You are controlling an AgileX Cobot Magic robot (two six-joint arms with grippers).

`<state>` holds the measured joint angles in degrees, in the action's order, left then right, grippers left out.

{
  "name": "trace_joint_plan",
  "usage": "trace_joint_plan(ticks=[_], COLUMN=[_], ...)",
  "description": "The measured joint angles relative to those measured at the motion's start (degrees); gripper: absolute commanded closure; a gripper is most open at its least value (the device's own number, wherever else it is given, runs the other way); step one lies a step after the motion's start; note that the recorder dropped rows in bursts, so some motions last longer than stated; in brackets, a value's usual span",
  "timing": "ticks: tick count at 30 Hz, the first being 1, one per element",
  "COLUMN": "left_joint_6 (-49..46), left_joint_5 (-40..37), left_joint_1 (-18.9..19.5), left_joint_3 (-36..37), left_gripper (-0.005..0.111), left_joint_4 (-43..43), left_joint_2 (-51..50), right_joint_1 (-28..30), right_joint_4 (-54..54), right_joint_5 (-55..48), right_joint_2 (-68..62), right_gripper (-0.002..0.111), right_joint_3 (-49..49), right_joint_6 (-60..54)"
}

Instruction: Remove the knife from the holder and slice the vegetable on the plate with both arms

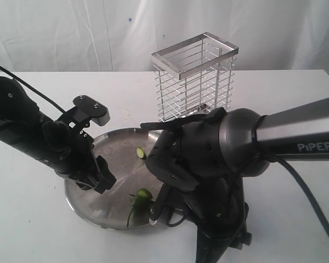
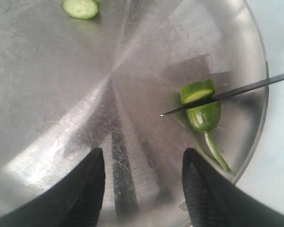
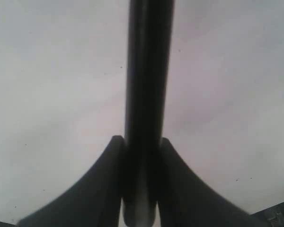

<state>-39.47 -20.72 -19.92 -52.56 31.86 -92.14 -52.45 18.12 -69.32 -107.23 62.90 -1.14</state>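
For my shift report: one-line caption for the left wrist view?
Open left gripper above the plate while the knife sits across the stemmed chilli, a cut slice lying apart.

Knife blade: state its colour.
Black. The thin knife blade crosses the green vegetable; the left wrist view shows it best.

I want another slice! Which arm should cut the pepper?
Probably right: the right gripper holds the knife, blade across the pepper. The left gripper hangs open and empty over the plate.
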Motion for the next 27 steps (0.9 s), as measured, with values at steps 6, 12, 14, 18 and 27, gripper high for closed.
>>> trace_joint_plan(ticks=[6, 12, 14, 18, 27], left_joint_6=[0.0, 0.0, 0.0, 0.0, 0.1], left_joint_5=[0.2, 0.3, 0.3, 0.5, 0.8], left_joint_1=[0.0, 0.0, 0.0, 0.0, 0.0], left_joint_3=[0.0, 0.0, 0.0, 0.0, 0.0], left_gripper=[0.052, 0.052, 0.052, 0.053, 0.053], left_joint_4=[0.0, 0.0, 0.0, 0.0, 0.0], left_joint_2=[0.0, 0.0, 0.0, 0.0, 0.0], right_joint_1=[0.0, -0.1, -0.1, -0.1, -0.1], right_joint_4=[0.5, 2.0, 3.3, 5.7, 8.3], right_joint_5=[0.0, -0.1, -0.2, -0.2, -0.1], right_joint_2=[0.8, 0.8, 0.8, 0.8, 0.9], right_gripper=[0.108, 0.108, 0.108, 0.108, 0.108], right_joint_3=[-0.1, 0.7, 1.4, 2.7, 2.9], right_joint_6=[-0.4, -1.7, -2.3, -3.6, -5.9])
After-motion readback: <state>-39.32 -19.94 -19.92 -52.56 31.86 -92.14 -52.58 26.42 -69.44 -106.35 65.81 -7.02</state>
